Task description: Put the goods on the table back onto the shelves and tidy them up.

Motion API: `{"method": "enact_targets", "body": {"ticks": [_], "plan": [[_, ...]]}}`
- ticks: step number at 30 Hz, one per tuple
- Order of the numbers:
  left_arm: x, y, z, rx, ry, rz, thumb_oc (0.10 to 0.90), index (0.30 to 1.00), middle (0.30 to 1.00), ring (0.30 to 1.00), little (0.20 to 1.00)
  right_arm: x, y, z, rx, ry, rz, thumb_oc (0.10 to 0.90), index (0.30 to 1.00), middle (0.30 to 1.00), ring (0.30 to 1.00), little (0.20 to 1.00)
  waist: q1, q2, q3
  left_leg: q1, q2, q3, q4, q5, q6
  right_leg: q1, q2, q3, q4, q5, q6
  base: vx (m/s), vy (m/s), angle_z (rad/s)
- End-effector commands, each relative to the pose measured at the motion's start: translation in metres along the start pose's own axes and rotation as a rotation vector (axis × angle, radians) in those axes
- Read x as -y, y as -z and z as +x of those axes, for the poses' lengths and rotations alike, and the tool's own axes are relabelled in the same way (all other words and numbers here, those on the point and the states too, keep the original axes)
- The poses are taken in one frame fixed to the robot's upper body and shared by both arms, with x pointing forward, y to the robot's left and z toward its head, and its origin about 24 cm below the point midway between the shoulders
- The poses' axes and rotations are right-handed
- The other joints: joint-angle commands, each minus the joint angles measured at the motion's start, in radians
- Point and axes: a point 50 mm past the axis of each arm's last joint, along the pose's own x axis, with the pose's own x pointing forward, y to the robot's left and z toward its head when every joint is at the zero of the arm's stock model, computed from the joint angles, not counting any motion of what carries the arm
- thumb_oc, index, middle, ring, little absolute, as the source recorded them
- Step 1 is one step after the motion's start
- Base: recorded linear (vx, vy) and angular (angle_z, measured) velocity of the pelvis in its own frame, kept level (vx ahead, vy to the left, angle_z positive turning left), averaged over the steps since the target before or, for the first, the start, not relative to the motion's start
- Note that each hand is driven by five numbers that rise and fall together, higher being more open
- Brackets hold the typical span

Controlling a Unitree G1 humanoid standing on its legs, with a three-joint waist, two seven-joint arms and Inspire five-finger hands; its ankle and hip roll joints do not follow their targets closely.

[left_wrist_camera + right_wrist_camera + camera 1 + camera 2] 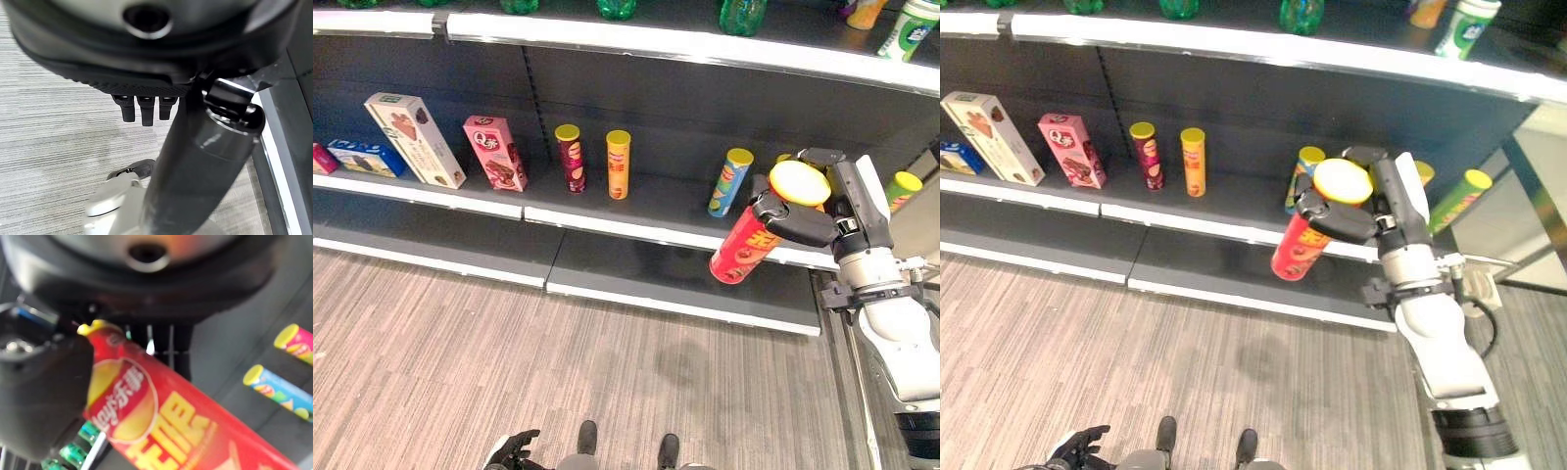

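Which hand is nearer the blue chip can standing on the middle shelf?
Right. The right hand, gripping a red chip can, is just beside the blue chip can. The left hand hangs low over the floor, far from it.

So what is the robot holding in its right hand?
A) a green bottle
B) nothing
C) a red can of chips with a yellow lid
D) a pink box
C: the right hand has its fingers curled round a tilted red chip can with a yellow lid, held in front of the shelf where other chip cans stand.
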Motion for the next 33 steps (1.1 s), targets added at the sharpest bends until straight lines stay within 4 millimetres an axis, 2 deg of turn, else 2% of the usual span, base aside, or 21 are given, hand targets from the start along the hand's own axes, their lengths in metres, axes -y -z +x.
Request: {"method": "enact_targets", "body": {"ticks": [1,7,9,10,16,17,18,19,20,21,27,29,31,33], "plan": [[-0.021,-0.016,-0.001,0.076,-0.064,0.011,0.800,0.900,0.900,0.900,0.900,0.028,-0.048,0.016,0.259,0.149,-0.037,0.400,0.300,0.300,0.300,0.300,0.019,-0.057,-0.029,-0.115,-0.009,0.011,0.059,-0.128,0.018,-0.004,-0.052,0.050,0.008,-0.053,0.068,0.16,0.065,0.46],[-0.021,-0.016,-0.001,0.076,-0.064,0.012,0.800,0.900,0.900,0.900,0.900,0.028,-0.048,0.016,0.258,0.150,-0.036,0.400,0.300,0.300,0.300,0.300,0.018,-0.059,-0.034,-0.116,-0.010,0.011,0.052,-0.123,0.017,-0.009,-0.053,0.049,0.009,-0.054,0.068,0.04,0.016,-0.15],[-0.025,-0.014,-0.001,0.066,-0.074,0.028,0.800,0.900,0.900,0.900,0.900,0.027,-0.044,0.015,0.242,0.168,-0.037,0.400,0.300,0.300,0.300,0.300,0.036,-0.054,-0.037,-0.170,0.010,-0.008,-0.098,-0.070,0.004,0.004,-0.052,0.062,-0.007,-0.083,0.075,0.17,0.095,0.01],[-0.025,-0.014,-0.001,0.065,-0.074,0.028,0.800,0.900,0.900,0.900,0.900,0.027,-0.043,0.015,0.242,0.168,-0.037,0.400,0.300,0.300,0.300,0.300,0.037,-0.055,-0.039,-0.162,0.010,-0.007,-0.116,-0.060,0.003,0.003,-0.053,0.063,-0.007,-0.084,0.075,0.13,0.065,0.05],[-0.025,-0.014,-0.001,0.065,-0.074,0.029,0.800,0.900,0.900,0.900,0.900,0.027,-0.043,0.015,0.241,0.168,-0.037,0.400,0.300,0.300,0.300,0.300,0.037,-0.055,-0.039,-0.161,0.010,-0.006,-0.118,-0.060,0.003,0.003,-0.053,0.063,-0.007,-0.084,0.075,0.01,0.007,0.06],[-0.024,-0.014,-0.001,0.063,-0.073,0.027,0.800,0.900,0.900,0.900,0.900,0.028,-0.042,0.015,0.234,0.171,-0.044,0.400,0.300,0.300,0.300,0.300,0.039,-0.048,-0.041,-0.179,0.012,-0.011,-0.131,-0.052,-0.005,0.011,-0.053,0.067,-0.009,-0.095,0.077,0.23,0.242,0.01],[-0.023,-0.010,-0.002,0.055,-0.077,0.023,0.800,0.900,0.900,0.900,0.900,0.028,-0.043,0.013,0.233,0.180,-0.065,0.400,0.300,0.300,0.300,0.300,0.040,-0.015,-0.060,-0.169,0.022,-0.016,-0.140,-0.020,-0.018,0.027,-0.057,0.084,-0.012,-0.105,0.091,0.29,0.340,0.00],[-0.023,-0.008,-0.002,0.048,-0.078,0.025,0.800,0.900,0.900,0.900,0.900,0.029,-0.042,0.012,0.228,0.183,-0.076,0.400,0.300,0.300,0.300,0.300,0.038,-0.005,-0.062,-0.159,0.017,-0.016,-0.139,0.000,-0.020,0.030,-0.069,0.085,-0.010,-0.100,0.095,0.46,0.617,-0.13],[-0.028,-0.006,-0.003,0.044,-0.095,0.021,0.800,0.900,0.900,0.900,0.900,0.024,-0.042,0.014,0.225,0.190,-0.072,0.400,0.300,0.300,0.300,0.300,0.043,-0.007,-0.070,-0.121,-0.011,0.007,-0.128,0.001,0.007,0.021,-0.129,0.122,0.006,-0.087,0.122,0.34,0.507,-0.53],[-0.031,-0.006,-0.004,0.044,-0.105,0.020,0.800,0.900,0.900,0.900,0.900,0.022,-0.042,0.015,0.229,0.189,-0.067,0.400,0.300,0.300,0.300,0.300,0.051,-0.014,-0.070,-0.111,-0.020,0.024,-0.126,-0.008,0.017,0.014,-0.147,0.139,0.017,-0.087,0.131,0.27,0.409,-0.77],[-0.031,-0.006,-0.004,0.044,-0.105,0.020,0.800,0.900,0.900,0.900,0.900,0.022,-0.042,0.015,0.229,0.189,-0.067,0.400,0.300,0.300,0.300,0.300,0.052,-0.014,-0.070,-0.111,-0.020,0.025,-0.126,-0.008,0.017,0.014,-0.147,0.140,0.017,-0.087,0.131,0.02,0.027,-0.16],[-0.036,-0.006,-0.005,0.048,-0.123,0.017,0.800,0.900,0.900,0.900,0.900,0.019,-0.044,0.017,0.237,0.191,-0.070,0.400,0.300,0.300,0.300,0.300,0.055,-0.019,-0.072,-0.098,-0.037,0.043,-0.123,-0.024,0.038,0.001,-0.178,0.153,0.039,-0.082,0.146,0.12,0.224,0.01],[-0.048,-0.007,-0.006,0.050,-0.164,0.017,0.800,0.900,0.900,0.900,0.900,0.012,-0.046,0.021,0.243,0.174,-0.056,0.400,0.300,0.300,0.300,0.300,0.058,-0.023,-0.068,-0.069,-0.061,0.061,-0.122,-0.051,0.071,-0.033,-0.212,0.168,0.122,-0.073,0.158,0.17,0.311,-0.16],[-0.054,-0.010,-0.008,0.062,-0.179,0.014,0.800,0.900,0.900,0.900,0.900,0.008,-0.046,0.023,0.241,0.156,-0.059,0.400,0.300,0.300,0.300,0.300,0.052,-0.024,-0.051,-0.046,-0.076,0.064,-0.124,-0.065,0.092,-0.068,-0.222,0.186,0.214,-0.055,0.160,0.13,0.273,-0.57]]}}
